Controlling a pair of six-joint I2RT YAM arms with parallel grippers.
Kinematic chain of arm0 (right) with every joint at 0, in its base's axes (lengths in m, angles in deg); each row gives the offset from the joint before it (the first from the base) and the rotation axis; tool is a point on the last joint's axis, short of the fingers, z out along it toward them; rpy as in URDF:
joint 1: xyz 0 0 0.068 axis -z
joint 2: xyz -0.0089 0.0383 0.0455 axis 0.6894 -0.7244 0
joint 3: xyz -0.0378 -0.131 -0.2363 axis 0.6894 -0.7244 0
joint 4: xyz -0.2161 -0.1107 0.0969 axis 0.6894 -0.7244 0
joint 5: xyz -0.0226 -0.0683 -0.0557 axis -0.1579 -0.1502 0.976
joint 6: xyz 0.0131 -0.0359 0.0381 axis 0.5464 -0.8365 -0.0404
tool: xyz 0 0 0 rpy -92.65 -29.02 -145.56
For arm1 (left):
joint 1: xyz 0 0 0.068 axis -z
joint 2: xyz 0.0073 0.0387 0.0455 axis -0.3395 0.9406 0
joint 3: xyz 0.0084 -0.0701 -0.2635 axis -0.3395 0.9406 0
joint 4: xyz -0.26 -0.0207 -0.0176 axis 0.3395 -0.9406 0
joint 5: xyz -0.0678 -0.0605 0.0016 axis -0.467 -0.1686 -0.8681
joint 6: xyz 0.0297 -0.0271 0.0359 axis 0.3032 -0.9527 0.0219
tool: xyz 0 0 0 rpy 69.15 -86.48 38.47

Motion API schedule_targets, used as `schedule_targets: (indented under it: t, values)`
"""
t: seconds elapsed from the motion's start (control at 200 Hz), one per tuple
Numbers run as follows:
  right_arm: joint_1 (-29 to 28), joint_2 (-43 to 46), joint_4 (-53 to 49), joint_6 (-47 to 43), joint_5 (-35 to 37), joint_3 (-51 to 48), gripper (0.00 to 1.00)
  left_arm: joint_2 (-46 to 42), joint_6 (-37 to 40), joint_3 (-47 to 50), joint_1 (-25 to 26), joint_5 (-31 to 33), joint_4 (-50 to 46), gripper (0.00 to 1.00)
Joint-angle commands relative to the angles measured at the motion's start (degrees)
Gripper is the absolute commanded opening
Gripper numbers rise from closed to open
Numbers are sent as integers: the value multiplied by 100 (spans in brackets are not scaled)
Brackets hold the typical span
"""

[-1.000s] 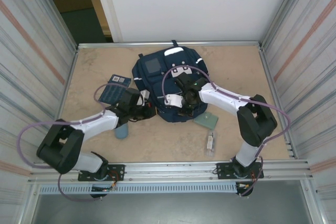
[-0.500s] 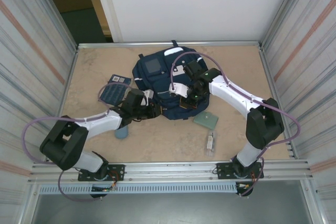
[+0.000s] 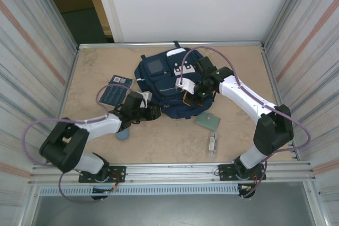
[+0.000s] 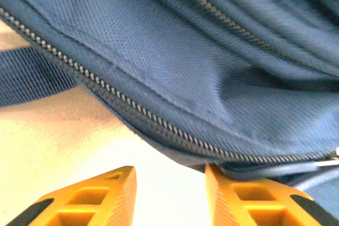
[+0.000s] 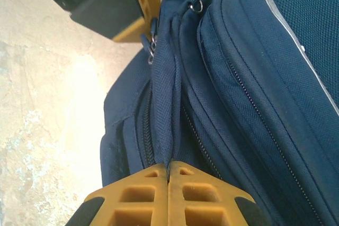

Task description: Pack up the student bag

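The student bag (image 3: 164, 86) lies mid-table, the right gripper (image 5: 168, 170) clamped on a fold of its rim, the left gripper (image 4: 169, 177) parted beside the zipper (image 4: 159, 123); opening seems in hand, and next the left must catch that zipper

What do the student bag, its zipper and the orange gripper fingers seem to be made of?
The student bag looks like navy woven cloth, probably nylon or polyester, matte; its weave grain shows clearly. The zipper has small grey teeth with a dull shine, metal or plastic, I cannot tell. The orange fingers look like stiff matte plastic with hollow ribbed cells, possibly printed.
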Motion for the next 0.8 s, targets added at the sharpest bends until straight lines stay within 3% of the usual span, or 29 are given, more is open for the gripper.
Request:
schedule_targets:
  t: [0.0,0.241,0.351,0.531,0.797]
  values:
    - [-59,298,94,-184,-173,-145,0,-709,120,122,-271,-590,-16,42]
    - [-61,340,261,-260,-109,-220,0,-872,-28,-182,-483,-1550,-368,45]
    - [-60,331,268,-236,-146,-171,0,-737,209,-141,-472,-1595,-265,46]
    - [-60,352,237,-289,-218,-175,0,-401,1401,-193,-441,-1778,-187,50]
    - [-104,384,84,-363,-349,-140,0,3,2263,-261,-426,-1681,451,47]
